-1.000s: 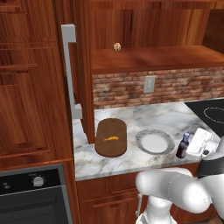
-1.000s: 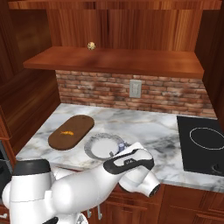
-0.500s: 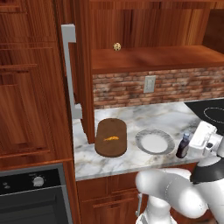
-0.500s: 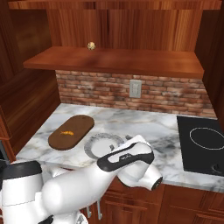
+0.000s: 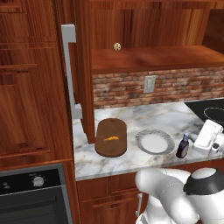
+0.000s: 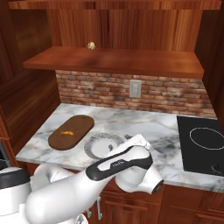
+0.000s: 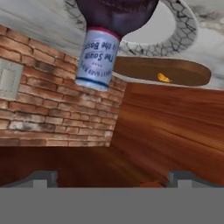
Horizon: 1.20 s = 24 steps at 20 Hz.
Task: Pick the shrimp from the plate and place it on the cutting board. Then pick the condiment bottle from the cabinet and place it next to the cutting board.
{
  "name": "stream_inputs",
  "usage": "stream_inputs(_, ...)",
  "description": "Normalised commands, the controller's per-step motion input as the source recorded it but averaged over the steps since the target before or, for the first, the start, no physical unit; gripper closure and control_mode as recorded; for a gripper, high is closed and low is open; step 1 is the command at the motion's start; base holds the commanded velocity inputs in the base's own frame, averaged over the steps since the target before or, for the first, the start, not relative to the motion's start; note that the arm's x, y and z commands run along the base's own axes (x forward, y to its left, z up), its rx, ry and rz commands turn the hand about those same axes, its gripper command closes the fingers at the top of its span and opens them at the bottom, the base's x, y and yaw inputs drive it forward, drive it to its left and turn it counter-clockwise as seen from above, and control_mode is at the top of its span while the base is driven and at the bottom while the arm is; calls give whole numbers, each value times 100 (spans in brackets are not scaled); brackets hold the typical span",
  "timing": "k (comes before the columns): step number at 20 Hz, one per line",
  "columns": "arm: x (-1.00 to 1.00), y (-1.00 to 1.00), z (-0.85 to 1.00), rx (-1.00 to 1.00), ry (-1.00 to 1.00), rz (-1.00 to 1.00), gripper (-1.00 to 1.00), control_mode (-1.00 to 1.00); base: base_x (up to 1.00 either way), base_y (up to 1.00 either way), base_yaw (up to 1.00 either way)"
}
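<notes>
The board point(image 5: 111, 137) lies flat on the marble counter point(image 6: 153, 124) with the shrimp point(image 5: 111, 138) resting on its middle; the plate point(image 5: 154, 142) sits just beside the board, on the stove side; the bottle point(image 5: 182, 146) stands upright on the counter beyond the plate from the board, close to the plate's rim. The gripper point(image 5: 214, 146) hovers just beside the bottle, apart from it; its fingers look spread with nothing between them, though the tips point(image 7: 43, 178) barely show. A small beige ball point(image 6: 91, 45) rests on the shelf point(image 6: 118, 60) above the board.
</notes>
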Motion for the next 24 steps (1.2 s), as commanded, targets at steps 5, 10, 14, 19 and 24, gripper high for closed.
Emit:
stream_inputs(5,-50,0,11,0,-11,0,-100,-100,0,0,0)
stream_inputs(10,-51,0,21,-5,-12,0,-100,-100,0,0,0)
stream_inputs(14,-48,1,41,-17,-11,0,-100,-100,0,0,0)
stream_inputs(19,-37,4,48,-23,-16,0,-100,-100,0,0,0)
stream_inputs(24,-29,9,45,-28,-22,0,-100,-100,0,0,0)
